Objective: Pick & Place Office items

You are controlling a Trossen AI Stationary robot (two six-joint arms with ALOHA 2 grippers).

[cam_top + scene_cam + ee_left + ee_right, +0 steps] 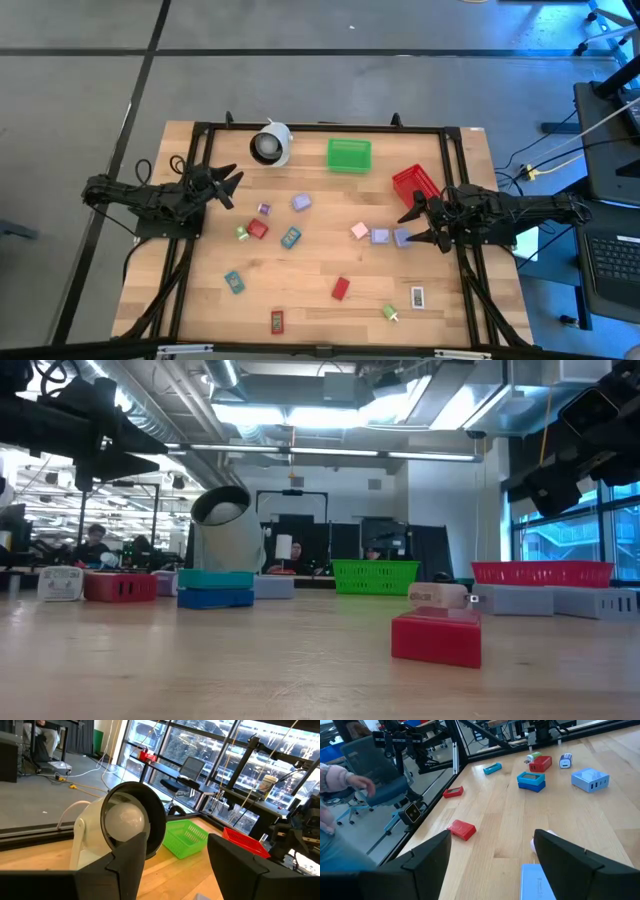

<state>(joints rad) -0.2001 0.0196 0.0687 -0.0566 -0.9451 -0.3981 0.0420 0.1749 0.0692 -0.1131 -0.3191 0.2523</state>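
Your wooden table (pixel 200 300) sits on a grey floor, with an office of desks and big windows behind it.

Your right gripper (pixel 424 222) hangs over the table's right side with its fingers spread wide and nothing between them. Just beside its tips lie two lavender blocks (pixel 381 236), with a pink block (pixel 359 231) next to them. The red basket (pixel 415 184) stands just behind that gripper.

Your left gripper (pixel 226 186) waits over the left side, fingers also parted and empty, pointing toward the white lamp (pixel 271 144). In its wrist view the lamp (pixel 112 832) fills the space just beyond the fingers, with the green basket (pixel 186 837) farther off.

The office items are scattered on the bare wood, none in a basket. Near the middle you have a small purple piece (pixel 264 209), a lavender block (pixel 301 203), a red block (pixel 258 229) touching a green piece (pixel 242 233), and a teal packet (pixel 290 238). Toward the front edge lie a teal piece (pixel 234 282), a red packet (pixel 277 321), a red block (pixel 341 288), a green piece (pixel 390 313) and a white packet (pixel 417 297).

A person's sleeve and hand (pixel 355 781) show past the table edge in the right wrist view
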